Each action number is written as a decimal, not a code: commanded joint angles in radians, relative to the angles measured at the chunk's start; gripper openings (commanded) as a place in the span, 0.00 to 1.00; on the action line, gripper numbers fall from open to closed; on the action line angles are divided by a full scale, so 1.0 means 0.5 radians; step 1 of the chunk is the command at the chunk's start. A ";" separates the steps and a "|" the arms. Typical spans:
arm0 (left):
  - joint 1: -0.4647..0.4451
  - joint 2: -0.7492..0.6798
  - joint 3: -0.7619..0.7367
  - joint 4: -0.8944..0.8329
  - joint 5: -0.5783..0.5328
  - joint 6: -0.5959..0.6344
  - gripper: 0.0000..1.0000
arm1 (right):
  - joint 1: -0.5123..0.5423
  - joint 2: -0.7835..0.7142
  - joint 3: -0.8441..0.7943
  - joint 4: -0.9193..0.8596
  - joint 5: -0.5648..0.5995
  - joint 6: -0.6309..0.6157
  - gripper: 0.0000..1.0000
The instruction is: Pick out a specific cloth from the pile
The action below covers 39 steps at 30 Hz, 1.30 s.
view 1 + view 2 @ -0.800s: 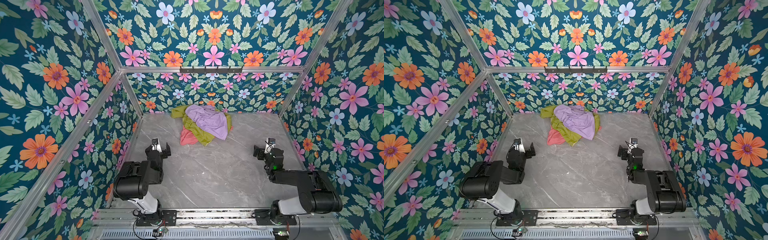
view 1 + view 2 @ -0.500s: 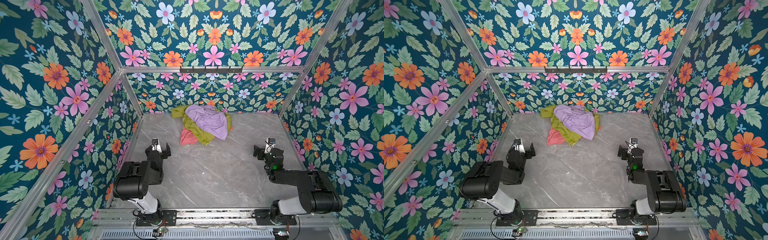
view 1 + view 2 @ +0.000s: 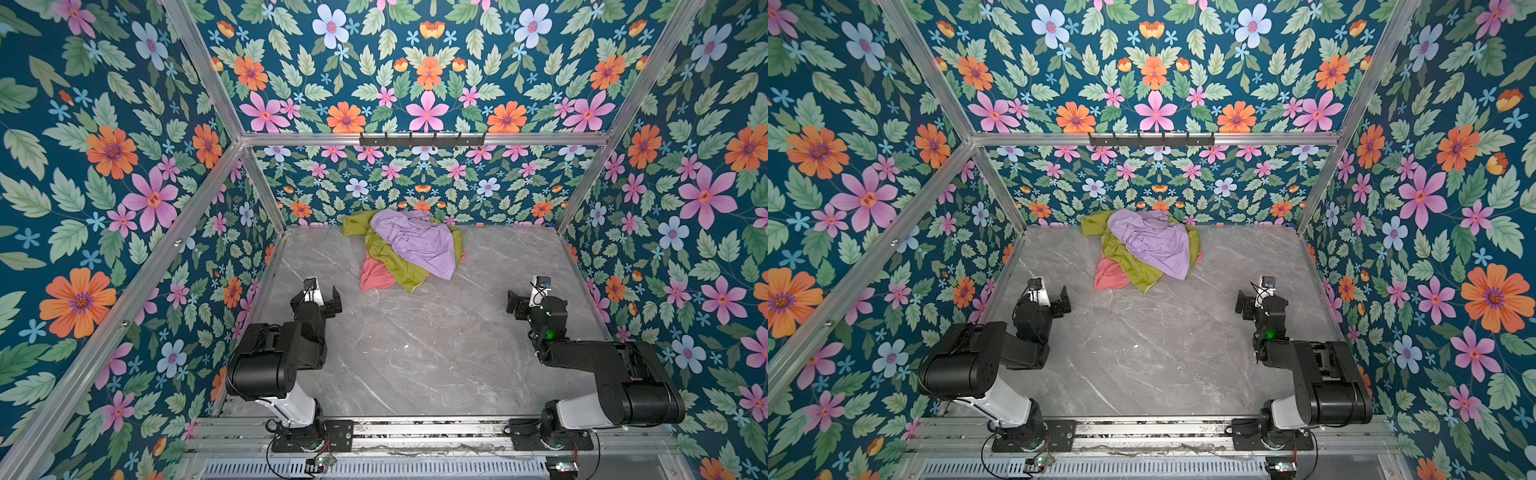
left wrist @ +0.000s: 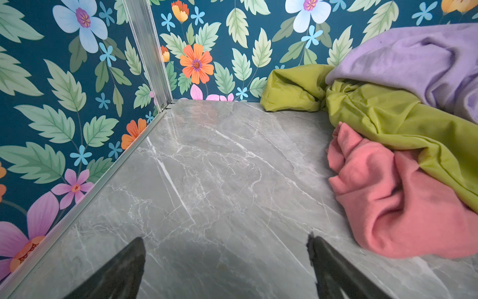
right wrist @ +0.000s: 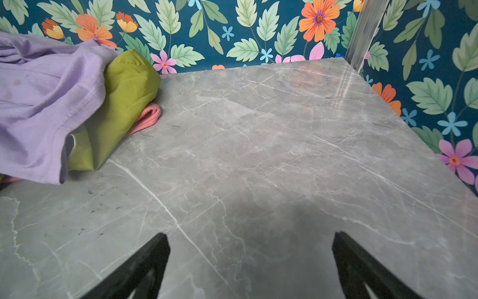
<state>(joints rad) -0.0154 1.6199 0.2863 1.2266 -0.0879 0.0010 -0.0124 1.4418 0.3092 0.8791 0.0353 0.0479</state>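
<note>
Bright, even light; soft shadows

Pink cloth (image 3: 376,275) crumpled, under pile (image 3: 409,245) edge

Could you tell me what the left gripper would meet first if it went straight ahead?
Probably the back wall: the left gripper points over bare table, passing beside the olive-green cloth.

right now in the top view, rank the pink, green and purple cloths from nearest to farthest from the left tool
From the left tool, which is open and empty:
1. Salmon-pink cloth: nearest, poking out at the near-left from under the green.
2. Olive-green cloth: middle layer, just behind and right of the pink.
3. Lilac-purple cloth: on top, farthest back and right.
</note>
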 commanded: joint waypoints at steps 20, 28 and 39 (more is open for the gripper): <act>0.000 -0.006 -0.004 0.057 0.006 0.001 1.00 | 0.000 -0.004 0.009 -0.001 -0.002 0.000 0.99; -0.003 -0.035 -0.055 0.131 0.003 0.004 1.00 | 0.000 -0.107 0.045 -0.163 0.064 0.020 0.99; -0.006 -0.322 0.105 -0.396 -0.093 -0.021 1.00 | 0.010 -0.429 0.172 -0.703 0.153 0.125 0.99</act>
<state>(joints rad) -0.0177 1.4857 0.3157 1.1290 -0.1181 0.0002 -0.0120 1.2564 0.3801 0.6205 0.0834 0.0757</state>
